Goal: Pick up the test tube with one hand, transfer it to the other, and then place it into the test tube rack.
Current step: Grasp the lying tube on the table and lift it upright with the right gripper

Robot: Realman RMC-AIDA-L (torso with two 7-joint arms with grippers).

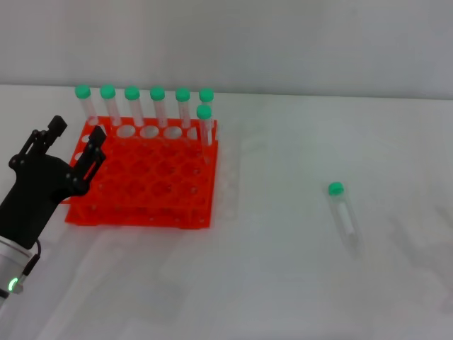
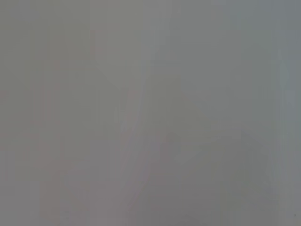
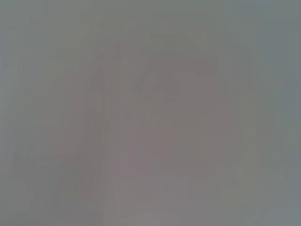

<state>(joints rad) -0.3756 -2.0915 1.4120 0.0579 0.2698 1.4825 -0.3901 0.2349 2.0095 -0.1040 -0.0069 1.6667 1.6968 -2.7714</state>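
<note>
A clear test tube point(image 1: 342, 212) with a green cap lies flat on the white table at the right, cap pointing away from me. The orange-red test tube rack point(image 1: 152, 180) stands at the left and holds several green-capped tubes along its back row and right side. My left gripper point(image 1: 73, 145) hovers at the rack's left edge, open, with nothing between its black fingers. The right gripper is out of the head view. Both wrist views show only blank grey.
The white table point(image 1: 283, 283) stretches between the rack and the lying tube. A pale wall runs along the back.
</note>
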